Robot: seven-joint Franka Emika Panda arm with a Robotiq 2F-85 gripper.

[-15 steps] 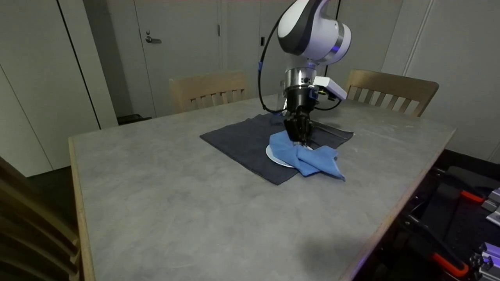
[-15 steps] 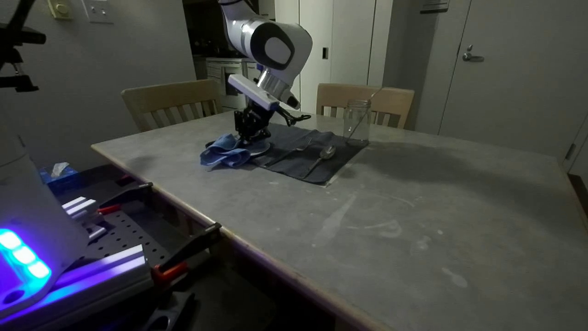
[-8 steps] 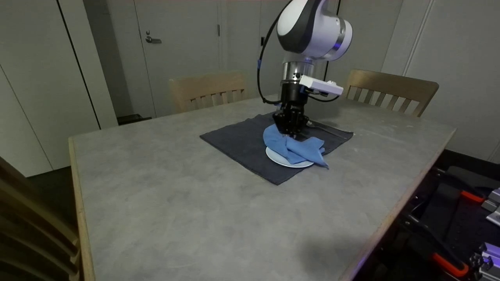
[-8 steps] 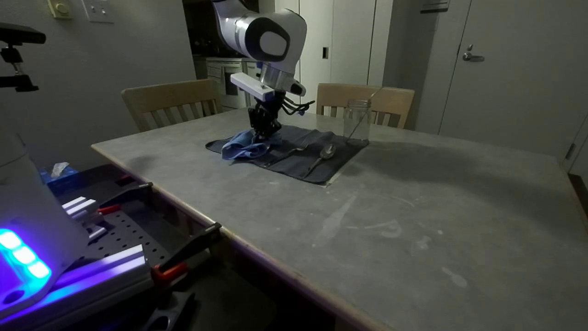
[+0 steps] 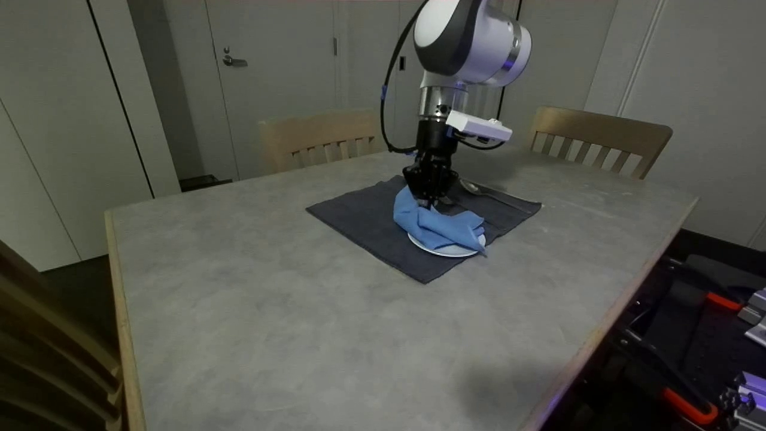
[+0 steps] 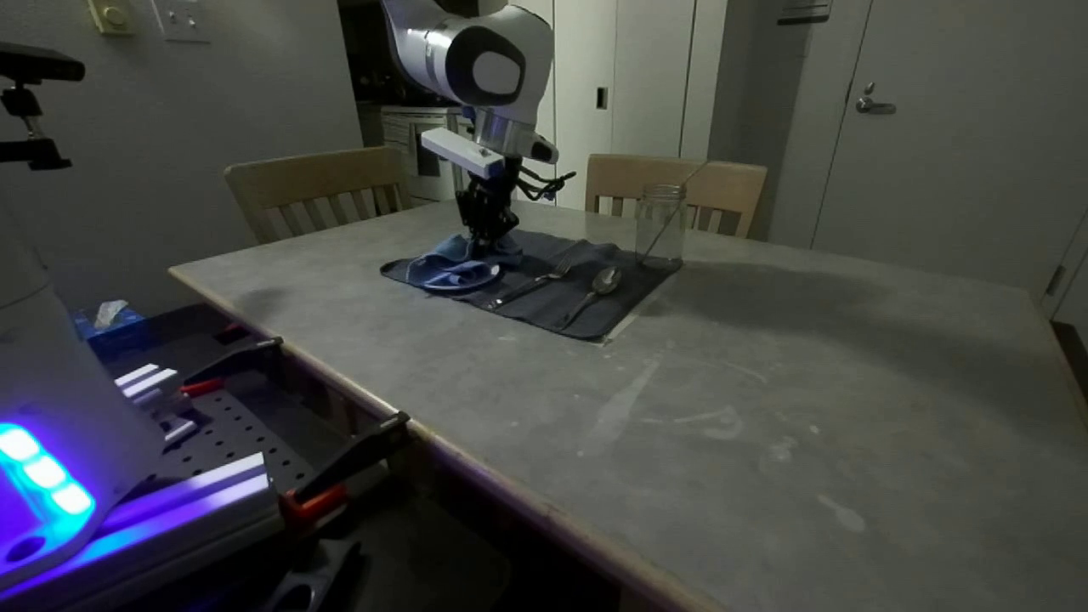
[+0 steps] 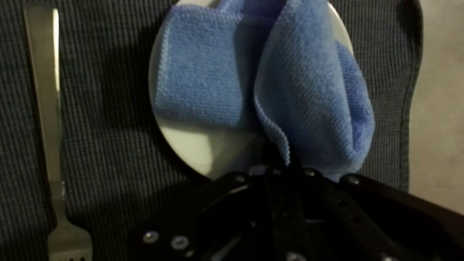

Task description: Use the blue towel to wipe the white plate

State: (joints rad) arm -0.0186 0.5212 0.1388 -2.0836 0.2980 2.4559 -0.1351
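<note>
Towel, soft blue cloth with stitched edges, lies bunched over the round white plate, hiding most of it. Black two-finger pincer is pinching a fold of that cloth, pressed together on it. In an exterior view the pincer sits by the plate's far side, slack lying toward the near rim, one corner poking just past it on the right. Makes sense: pinch one end, let the slack trail as wiping face. Can't tell whether the pincer itself touches the plate.

Plate rests on a dark grey ribbed placemat, on the grey wood-edged table; probably put there for the place setting, plus some bite against sliding. Metal fork lies near the plate, metal spoon beyond it, clear glass jar at the placemat's far right corner in an exterior view. All off the wiping stroke, I'd guess.

Step, my read: wiping. No dirt readable, so can't call it done. Bare patch on the fork side wants a pass next. Watch: a light plate could drag with the cloth, or the rim could catch the pincer; press gently, keep cloth flat.
</note>
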